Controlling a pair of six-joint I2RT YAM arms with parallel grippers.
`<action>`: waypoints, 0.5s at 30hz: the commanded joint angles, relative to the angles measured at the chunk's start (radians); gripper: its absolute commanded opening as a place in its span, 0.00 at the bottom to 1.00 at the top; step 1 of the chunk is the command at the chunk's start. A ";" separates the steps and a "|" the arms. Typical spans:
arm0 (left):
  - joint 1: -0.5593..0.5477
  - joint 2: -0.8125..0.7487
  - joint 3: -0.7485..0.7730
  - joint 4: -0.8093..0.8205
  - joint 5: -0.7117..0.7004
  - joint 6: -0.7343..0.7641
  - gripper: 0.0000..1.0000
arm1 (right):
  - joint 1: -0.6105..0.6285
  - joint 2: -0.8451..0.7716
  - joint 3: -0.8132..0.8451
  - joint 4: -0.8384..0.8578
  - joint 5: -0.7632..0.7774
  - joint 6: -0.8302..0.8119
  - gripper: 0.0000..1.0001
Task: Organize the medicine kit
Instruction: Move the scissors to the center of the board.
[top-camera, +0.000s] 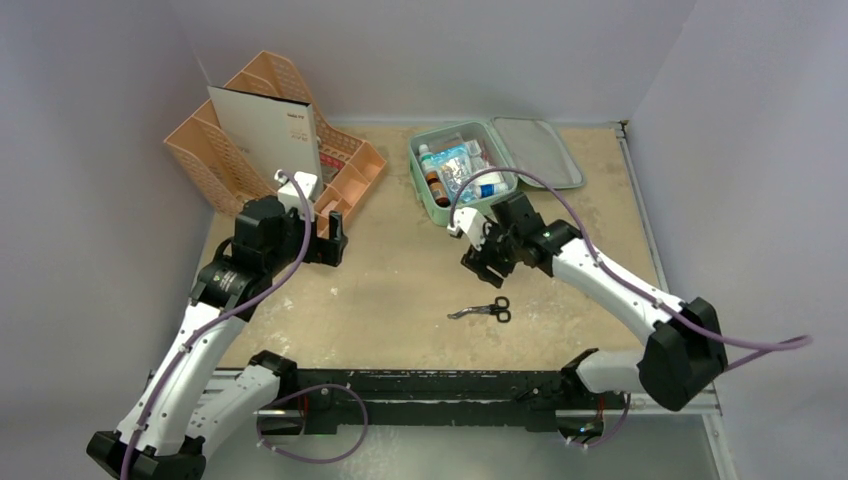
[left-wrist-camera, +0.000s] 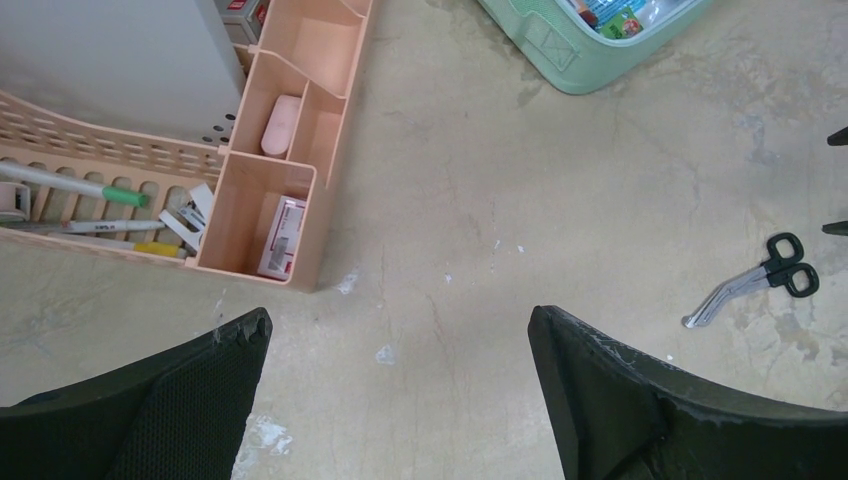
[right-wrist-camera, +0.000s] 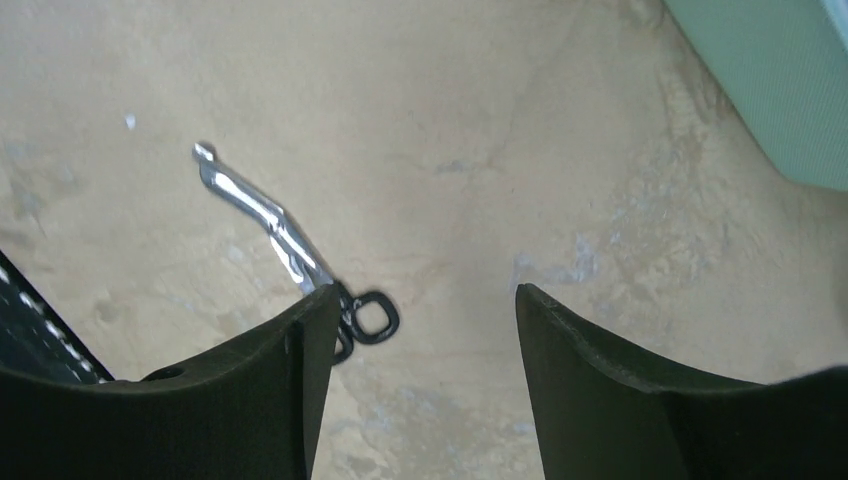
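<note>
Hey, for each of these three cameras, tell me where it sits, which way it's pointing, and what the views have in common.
Top external: high behind the arm bases, looking down over the table; shows both arms, the left gripper and the right gripper.
Left wrist: on the left arm, facing down at the peach organizer corner; its open fingers fill the bottom.
Right wrist: on the right arm, facing down at bare table; its fingers frame the bottom.
Shared: all three see the bandage scissors and the mint-green medicine kit.

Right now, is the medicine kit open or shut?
Open: the medicine kit has its lid lying flat to the right, and bottles and packets show inside.
</note>
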 joint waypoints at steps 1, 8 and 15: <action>0.004 -0.005 -0.004 0.031 0.054 -0.005 1.00 | -0.001 -0.075 -0.079 -0.044 0.029 -0.150 0.64; 0.004 -0.007 -0.007 0.033 0.051 -0.003 1.00 | -0.001 -0.014 -0.116 -0.149 0.038 -0.201 0.53; 0.004 -0.029 -0.011 0.028 0.020 -0.001 1.00 | 0.006 0.049 -0.128 -0.197 0.093 -0.226 0.47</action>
